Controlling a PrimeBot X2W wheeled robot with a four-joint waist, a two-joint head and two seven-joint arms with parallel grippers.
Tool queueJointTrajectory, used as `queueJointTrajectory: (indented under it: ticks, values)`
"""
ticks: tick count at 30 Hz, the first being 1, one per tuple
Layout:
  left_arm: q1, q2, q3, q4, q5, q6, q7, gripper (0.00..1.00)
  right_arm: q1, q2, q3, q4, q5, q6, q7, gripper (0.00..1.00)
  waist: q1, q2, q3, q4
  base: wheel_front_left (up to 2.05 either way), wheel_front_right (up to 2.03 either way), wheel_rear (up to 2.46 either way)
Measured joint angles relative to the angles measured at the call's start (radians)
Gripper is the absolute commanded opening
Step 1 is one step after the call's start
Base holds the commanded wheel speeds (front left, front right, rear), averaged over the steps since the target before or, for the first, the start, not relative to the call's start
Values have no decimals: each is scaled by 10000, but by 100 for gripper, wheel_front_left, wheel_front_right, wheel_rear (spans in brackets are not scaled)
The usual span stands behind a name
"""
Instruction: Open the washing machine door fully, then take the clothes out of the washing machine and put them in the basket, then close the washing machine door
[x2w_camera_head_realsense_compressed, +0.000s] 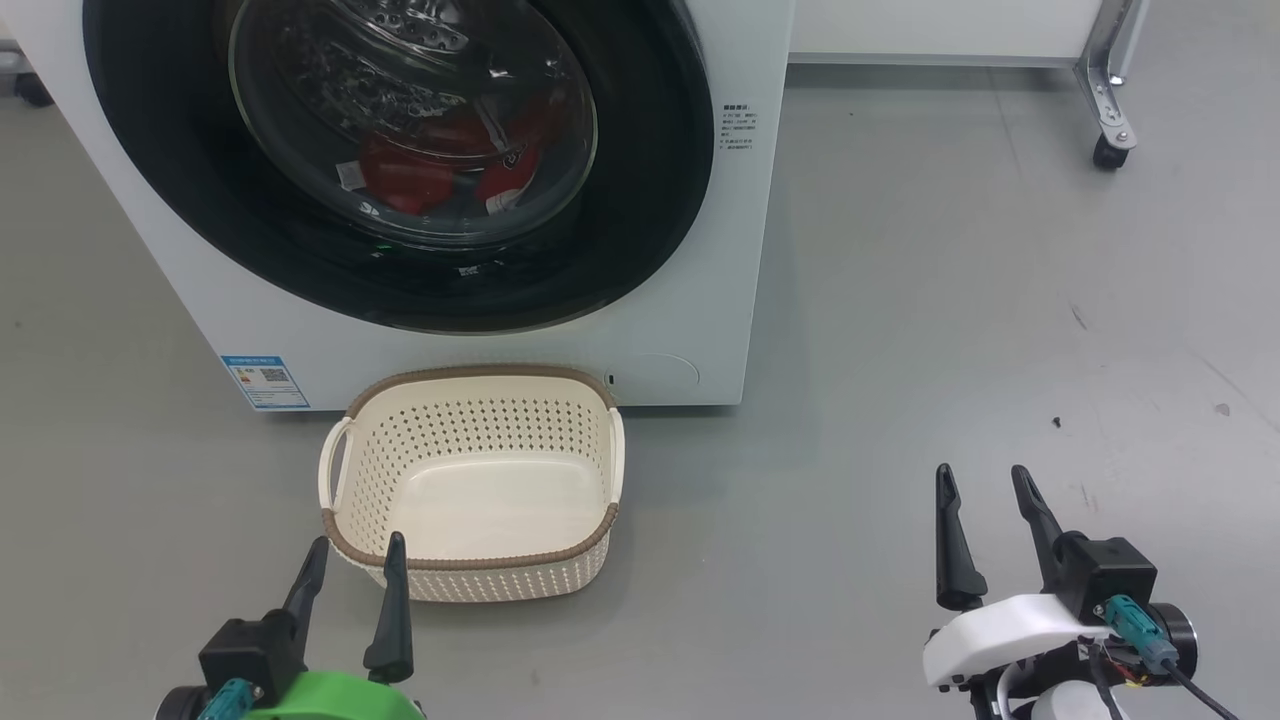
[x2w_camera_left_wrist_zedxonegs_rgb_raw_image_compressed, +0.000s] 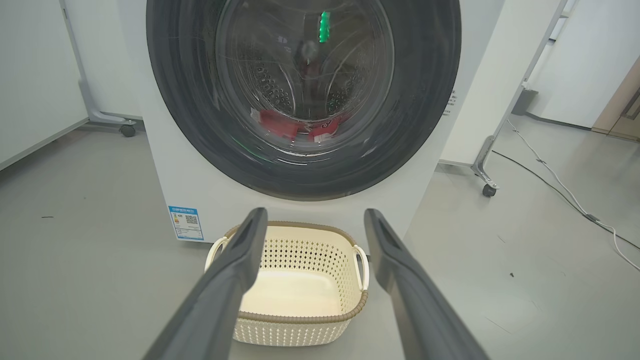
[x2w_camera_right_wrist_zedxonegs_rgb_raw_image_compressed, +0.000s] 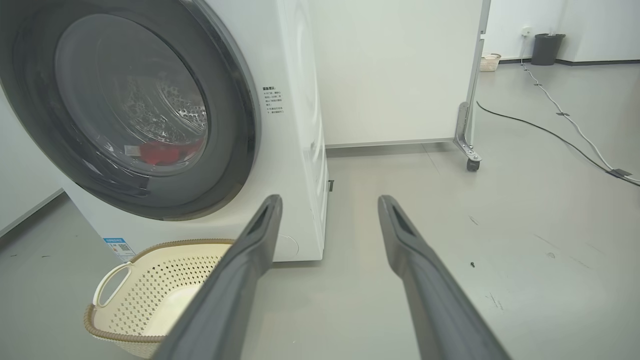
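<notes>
From my head, I see one basket (x2w_camera_head_realsense_compressed: 480, 375) on the floor (x2w_camera_head_realsense_compressed: 950, 300). One washing machine (x2w_camera_head_realsense_compressed: 200, 300) stands just behind the basket. Its one round door (x2w_camera_head_realsense_compressed: 650, 200) is shut, up above the basket. Red clothes (x2w_camera_head_realsense_compressed: 400, 180) lie in a heap behind the glass; I cannot count them. My left jaws are short of the basket and high above it. Their two fingers (x2w_camera_head_realsense_compressed: 392, 600) point forward and stand apart, holding nothing. My right jaws are well off to the basket's right, high over the floor. Their two fingers (x2w_camera_head_realsense_compressed: 955, 550) also stand apart, with nothing in them.

From my left wrist, the basket (x2w_camera_left_wrist_zedxonegs_rgb_raw_image_compressed: 295, 317) sits between my two spread fingers (x2w_camera_left_wrist_zedxonegs_rgb_raw_image_compressed: 235, 270). Its bare bottom shows. The door (x2w_camera_left_wrist_zedxonegs_rgb_raw_image_compressed: 425, 125) and the red clothes (x2w_camera_left_wrist_zedxonegs_rgb_raw_image_compressed: 277, 125) are above and behind the basket.

From my right wrist, the basket (x2w_camera_right_wrist_zedxonegs_rgb_raw_image_compressed: 100, 332) is low on the left, partly hidden by one of my two spread fingers (x2w_camera_right_wrist_zedxonegs_rgb_raw_image_compressed: 415, 260). The door (x2w_camera_right_wrist_zedxonegs_rgb_raw_image_compressed: 235, 150) is above the basket, with the clothes (x2w_camera_right_wrist_zedxonegs_rgb_raw_image_compressed: 165, 150) red behind its glass.
</notes>
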Motion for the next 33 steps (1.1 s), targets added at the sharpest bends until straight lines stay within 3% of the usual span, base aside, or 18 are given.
queueJointTrajectory:
  ticks: [33]
  values:
    - [-30, -23, -29, 403, -2, 0, 0, 100, -236, 8, 138, 596, 2, -4, -2, 100, 0, 0, -219, 19, 0, 0, 0]
